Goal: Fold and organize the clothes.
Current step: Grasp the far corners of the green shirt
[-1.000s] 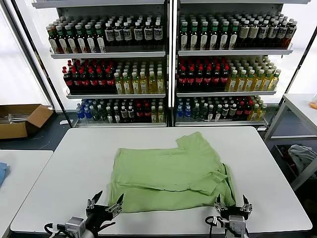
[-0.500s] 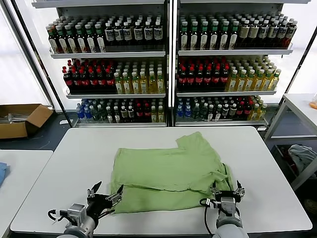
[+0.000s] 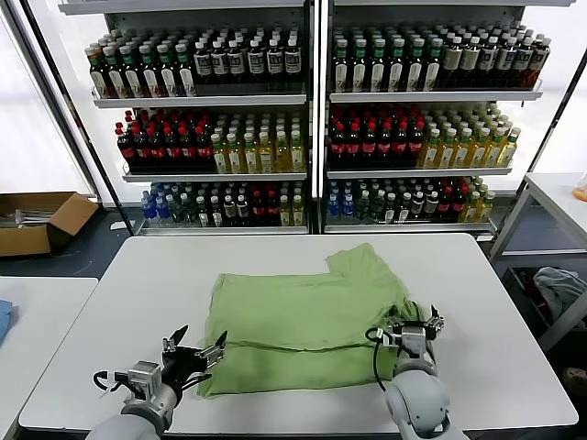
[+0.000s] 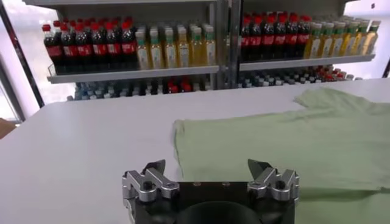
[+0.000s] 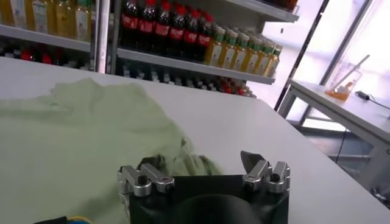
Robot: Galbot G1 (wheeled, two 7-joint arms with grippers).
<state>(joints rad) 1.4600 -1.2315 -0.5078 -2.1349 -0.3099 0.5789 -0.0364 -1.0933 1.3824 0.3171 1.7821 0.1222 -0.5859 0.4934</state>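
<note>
The light green shirt (image 3: 312,325) lies partly folded on the white table (image 3: 101,339), plain side up, one sleeve toward the far right. Its print and buttons are hidden. My left gripper (image 3: 196,349) is open at the shirt's near left corner, well above the table; in the left wrist view the gripper (image 4: 207,167) faces the shirt's edge (image 4: 274,140). My right gripper (image 3: 411,322) is open over the bunched cloth at the shirt's right side; in the right wrist view the gripper (image 5: 201,161) has crumpled cloth (image 5: 183,155) between its fingers.
Shelves of bottles (image 3: 312,119) stand behind the table. A cardboard box (image 3: 37,220) sits on the floor at the left. A second table (image 3: 559,197) stands at the right, with a grey-blue cloth bundle (image 3: 559,289) below it.
My right gripper has moved forward from the table's near edge onto the shirt's right side. My left gripper has moved slightly forward to the shirt's near left corner.
</note>
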